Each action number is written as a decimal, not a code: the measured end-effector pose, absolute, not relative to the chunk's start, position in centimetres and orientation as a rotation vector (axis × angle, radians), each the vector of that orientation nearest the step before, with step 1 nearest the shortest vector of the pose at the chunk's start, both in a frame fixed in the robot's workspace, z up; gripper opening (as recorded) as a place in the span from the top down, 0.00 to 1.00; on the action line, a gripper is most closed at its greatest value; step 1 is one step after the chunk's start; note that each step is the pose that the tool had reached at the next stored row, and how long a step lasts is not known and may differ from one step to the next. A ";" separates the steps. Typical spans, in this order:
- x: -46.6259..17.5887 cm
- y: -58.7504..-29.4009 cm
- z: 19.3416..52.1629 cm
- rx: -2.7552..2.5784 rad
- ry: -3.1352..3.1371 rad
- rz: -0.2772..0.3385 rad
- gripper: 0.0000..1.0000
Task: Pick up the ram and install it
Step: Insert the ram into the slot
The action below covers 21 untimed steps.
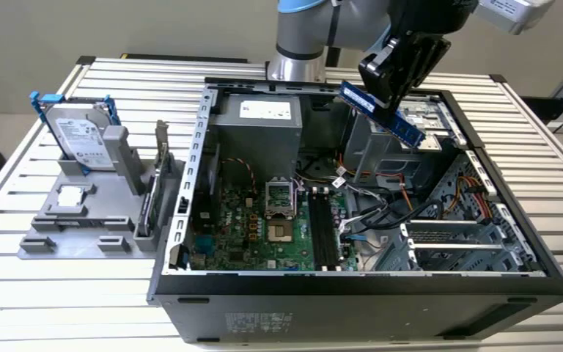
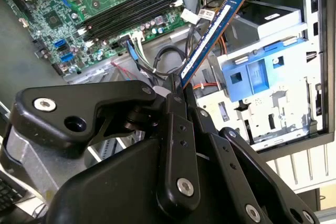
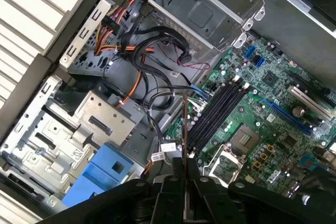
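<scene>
Currently clamped in the gripper (image 1: 391, 99), closed tight against its flat sides: the ram (image 1: 410, 133), tilted, in the air at the upper right of the exterior view, over the open computer case (image 1: 360, 308). Clear of the black memory slots (image 1: 322, 235) on the green motherboard (image 1: 252, 220), lower centre. Seen edge-on (image 3: 185, 129) in the first wrist view.

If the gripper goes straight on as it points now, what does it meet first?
The gripper's held ram would likely touch the cables beside the slots first; depth is unclear.
</scene>
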<state>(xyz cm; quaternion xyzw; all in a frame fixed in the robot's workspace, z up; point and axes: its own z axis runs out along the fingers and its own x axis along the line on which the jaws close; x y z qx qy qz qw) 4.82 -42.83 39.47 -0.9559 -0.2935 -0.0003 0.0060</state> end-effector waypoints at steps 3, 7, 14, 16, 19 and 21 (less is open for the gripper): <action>4.8 -42.8 39.4 -3.004 -0.878 -0.001 1.00; 4.8 -42.8 39.3 -3.019 -0.825 -0.001 1.00; 4.8 -42.8 39.2 -3.042 -0.735 -0.002 1.00; 4.8 -42.8 39.2 -3.048 -0.710 -0.002 1.00; 4.8 -42.8 39.2 -3.056 -0.674 -0.002 1.00; 4.8 -42.8 39.1 -3.062 -0.648 -0.003 1.00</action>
